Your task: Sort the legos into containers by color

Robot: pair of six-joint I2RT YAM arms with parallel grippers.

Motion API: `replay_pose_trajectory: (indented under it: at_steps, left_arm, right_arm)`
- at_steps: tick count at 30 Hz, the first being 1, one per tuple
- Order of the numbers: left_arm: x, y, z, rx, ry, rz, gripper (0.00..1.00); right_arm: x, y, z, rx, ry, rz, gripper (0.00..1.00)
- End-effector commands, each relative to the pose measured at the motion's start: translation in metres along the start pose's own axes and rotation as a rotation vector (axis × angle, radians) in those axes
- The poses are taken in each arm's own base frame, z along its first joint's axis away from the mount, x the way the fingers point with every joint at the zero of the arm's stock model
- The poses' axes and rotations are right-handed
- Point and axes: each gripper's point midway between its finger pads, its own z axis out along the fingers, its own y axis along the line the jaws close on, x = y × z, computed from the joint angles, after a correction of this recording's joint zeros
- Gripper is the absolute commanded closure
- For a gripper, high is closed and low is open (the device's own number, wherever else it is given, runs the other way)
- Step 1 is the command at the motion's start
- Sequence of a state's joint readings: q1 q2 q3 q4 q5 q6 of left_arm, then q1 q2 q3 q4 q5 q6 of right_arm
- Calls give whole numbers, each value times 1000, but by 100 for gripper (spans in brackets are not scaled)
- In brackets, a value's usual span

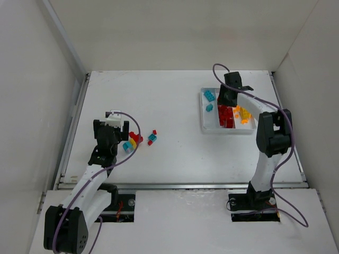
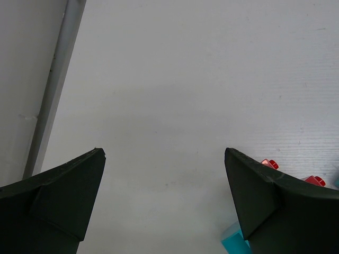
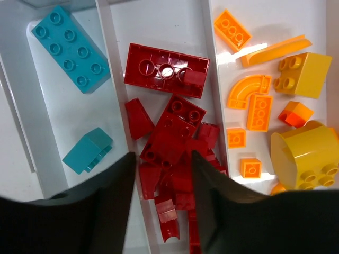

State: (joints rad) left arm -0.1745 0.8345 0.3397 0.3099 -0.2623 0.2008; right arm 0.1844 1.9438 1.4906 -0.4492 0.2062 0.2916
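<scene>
With jaws part-open directly above the red legos (image 3: 169, 124), the right gripper (image 3: 162, 169) needed to widen squarely over them, while the left gripper (image 2: 164, 159) gaped empty.

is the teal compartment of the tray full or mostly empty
Mostly empty: the teal compartment holds just two pieces, a long teal brick and a teal slope piece, with bare white floor around them.

White table (image 1: 180, 106) inside plain white walls (image 1: 175, 32), a metal rail (image 1: 180, 185) along its near edge.
</scene>
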Motion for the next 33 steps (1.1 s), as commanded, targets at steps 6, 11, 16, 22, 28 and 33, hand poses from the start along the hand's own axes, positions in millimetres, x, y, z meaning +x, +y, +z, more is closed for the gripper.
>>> replay_pose_trajectory:
  at_steps: [6,11,16,22,28,33]
  left_arm:
    - [-9,1,0,0,-35,-11,6]
    - [-14,1,0,-1,-43,-14,6]
    - [-14,0,0,8,-45,-13,6]
    - [-12,-1,0,9,-36,-11,6]
    - [-12,-1,0,9,-36,-11,6]
    - [-12,-1,0,9,-36,-11,6]
  right_arm:
    - [-26,14,-23,-27,-63,-78,34]
    - [-24,86,-59,-146,-122,-308,31]
    - [27,210,-86,-432,-85,-543,30]
    - [81,296,-84,-593,-27,-655,39]
    - [126,319,-84,-666,47,-725,45]
    - [170,312,-78,-641,107,-805,45]
